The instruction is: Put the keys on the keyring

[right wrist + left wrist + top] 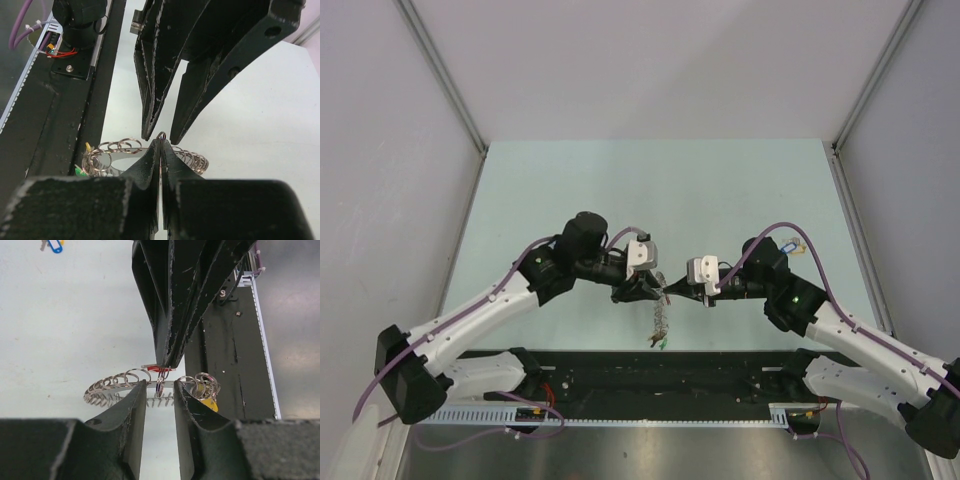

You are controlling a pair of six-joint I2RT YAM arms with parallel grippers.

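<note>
Closest in the left wrist view, the left hand [159, 390] has its 2 fingers [131, 410] apart, straddling 1 upright loop of the keyring [102, 387] without visibly pinching it; my guess is it brackets that loop as a target. Just beyond, the right hand [165, 362] points in tip to tip from the opposite side, pressed together on the red key [159, 369], which sits directly above the loop, presumably so it can be fed on. To either side the keyring sags in a chain of linked rings well above the counter [75, 315]; a yellow key [211, 404] and a green key [79, 171] hang at 1 end, apparently threaded. Seen from above, the left arm [490, 300] and right arm [850, 330] bend elbows outward, forearms angled inward, hands meeting head-on near the counter's near edge. Farthest off, a blue key [55, 246] lies loose, well apart.
</note>
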